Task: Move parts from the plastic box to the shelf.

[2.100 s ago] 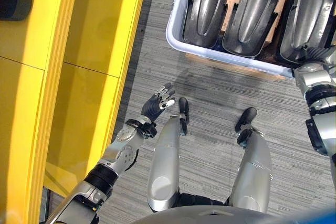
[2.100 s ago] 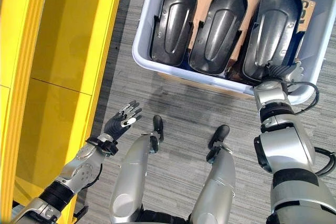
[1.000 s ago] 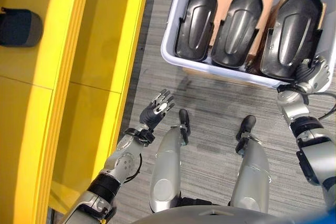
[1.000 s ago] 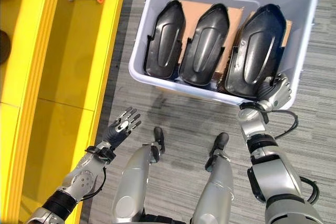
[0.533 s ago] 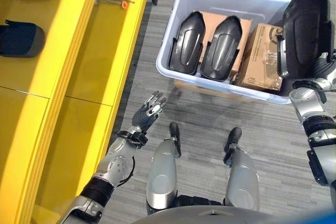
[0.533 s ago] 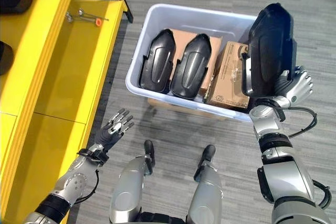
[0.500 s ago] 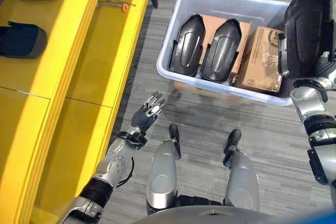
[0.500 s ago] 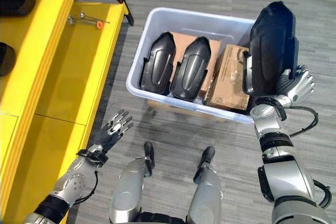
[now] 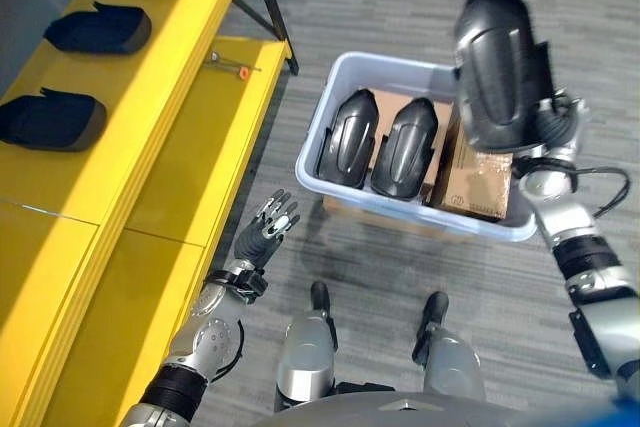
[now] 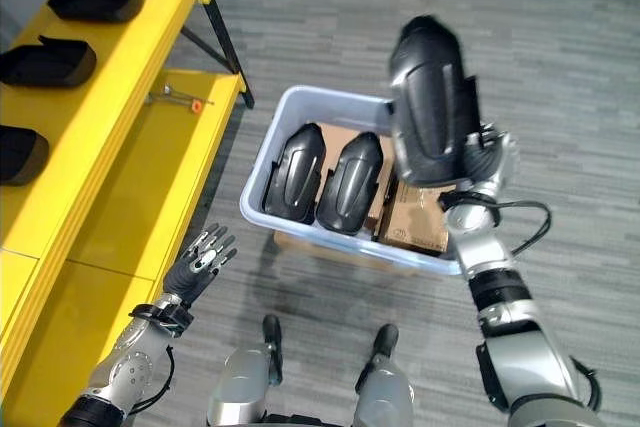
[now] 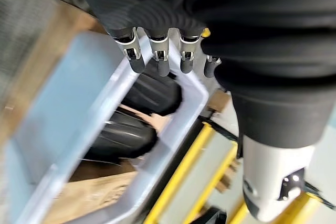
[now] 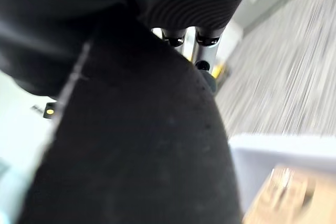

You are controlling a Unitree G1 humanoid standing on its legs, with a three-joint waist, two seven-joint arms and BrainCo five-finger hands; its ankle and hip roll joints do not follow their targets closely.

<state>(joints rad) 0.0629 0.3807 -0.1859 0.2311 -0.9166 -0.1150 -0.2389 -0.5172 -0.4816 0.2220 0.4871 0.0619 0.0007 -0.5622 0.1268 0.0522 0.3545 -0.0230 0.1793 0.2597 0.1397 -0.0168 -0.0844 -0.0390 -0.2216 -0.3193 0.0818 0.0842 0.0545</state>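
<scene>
- Left eye view: right hand [image 9: 556,125] raised over the plastic box [image 9: 318,144], its fingers wrapped behind a black moulded part [image 9: 495,69] held upright, clear of the box. Two more black parts [image 9: 378,144] stand side by side inside the box, with a cardboard carton [image 9: 473,182] next to them. Left hand [image 9: 266,230] hangs low between box and yellow shelf [image 9: 150,107], fingers spread straight, touching nothing. Three black parts [image 9: 97,27] lie in a row on the shelf's upper level; a small tool with an orange tip [image 9: 229,66] lies on the lower level.
- Right eye view: same layout, plus grey carpet floor [image 10: 560,77] stretching beyond the box and another yellow edge at the far side.
- Left wrist view: left hand's fingertips [image 11: 160,66] straight and free; past them the box rim [image 11: 181,124] and the dark parts inside, seen from close.
- Right wrist view: held part's black surface [image 12: 142,150] pressed against the hand, with fingers [image 12: 202,40] showing just above its edge; a corner of the box and carton beyond.
</scene>
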